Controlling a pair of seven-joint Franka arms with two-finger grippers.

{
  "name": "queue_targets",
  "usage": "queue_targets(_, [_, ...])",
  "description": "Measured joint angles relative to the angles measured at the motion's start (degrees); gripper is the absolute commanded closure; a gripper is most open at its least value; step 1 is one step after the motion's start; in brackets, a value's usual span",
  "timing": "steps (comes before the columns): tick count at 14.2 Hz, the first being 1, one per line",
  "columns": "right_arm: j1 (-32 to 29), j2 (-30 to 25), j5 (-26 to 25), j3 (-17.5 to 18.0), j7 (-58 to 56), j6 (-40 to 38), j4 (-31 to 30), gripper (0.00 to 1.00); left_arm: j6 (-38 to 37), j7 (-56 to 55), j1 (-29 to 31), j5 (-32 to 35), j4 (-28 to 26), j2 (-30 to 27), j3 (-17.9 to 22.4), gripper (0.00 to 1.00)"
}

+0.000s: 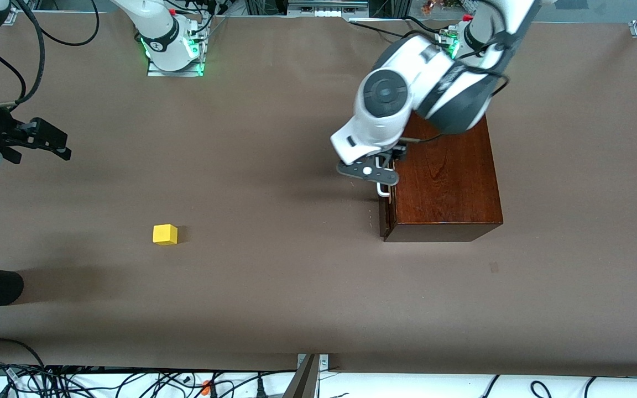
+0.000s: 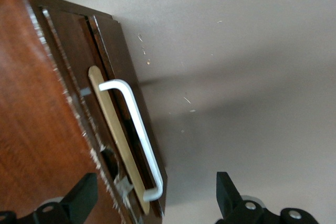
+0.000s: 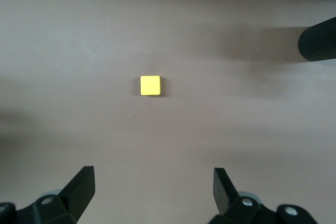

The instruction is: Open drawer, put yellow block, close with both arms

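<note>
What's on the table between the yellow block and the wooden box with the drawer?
Nothing: in the front view only bare brown table runs from the yellow block to the wooden box.

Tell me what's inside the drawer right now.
Nothing can be seen inside: the drawer sits nearly shut in the wooden box, so its interior is covered. The yellow block lies outside, on the table.

On the brown table a glossy dark-brown wooden box stands toward the left arm's end, the left gripper at its white bar handle. The small yellow block lies well apart toward the right arm's end, where the right gripper waits above the table with its fingers spread.
</note>
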Motion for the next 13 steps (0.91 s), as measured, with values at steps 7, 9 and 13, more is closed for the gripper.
queue_targets(7, [-0.25,10.96,-0.01,-0.32,-0.01,3.35,-0.24,0.0,4.86,-3.9,-2.43,4.91,-4.54,3.45,0.05,0.0])
queue_targets(9, [-0.12,14.64,0.02,-0.18,-0.01,6.86,-0.33,0.0,5.03,-6.03,-3.31,6.75,-6.09,3.44,0.04,0.0])
queue_targets(13, [0.21,22.4,0.24,0.34,0.13,16.29,-1.58,0.0,5.45,-9.03,-4.89,9.53,-8.75,3.46,0.02,0.0])
